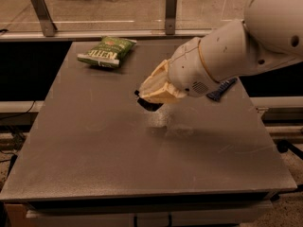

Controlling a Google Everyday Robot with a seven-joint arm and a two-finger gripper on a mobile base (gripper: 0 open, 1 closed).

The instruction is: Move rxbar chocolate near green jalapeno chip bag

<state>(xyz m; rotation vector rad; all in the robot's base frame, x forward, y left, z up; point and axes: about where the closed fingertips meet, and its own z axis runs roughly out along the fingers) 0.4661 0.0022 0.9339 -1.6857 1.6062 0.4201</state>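
Camera view shows the end effector over the middle of the grey surface, its cream-coloured fingers drawn together and clamped on the rxbar chocolate. Only a short dark end of the bar shows, sticking out below and to the left of the fingertips. The rest is hidden inside the grip, and no lettering can be read. The bar is held clear of the surface.

Behind the end effector, the thick white arm runs off to the upper right and covers much of that side of the surface. A dark blue packet peeks out from under the arm near the right edge, partly hidden by it.

The green jalapeno chip bag lies near the far left corner of the surface, well apart from the held bar, puffy, with pale lettering on green facing up.

One bar, one green bag and one blue packet are in sight. Beyond the far edge stand two upright metal posts on a rail.
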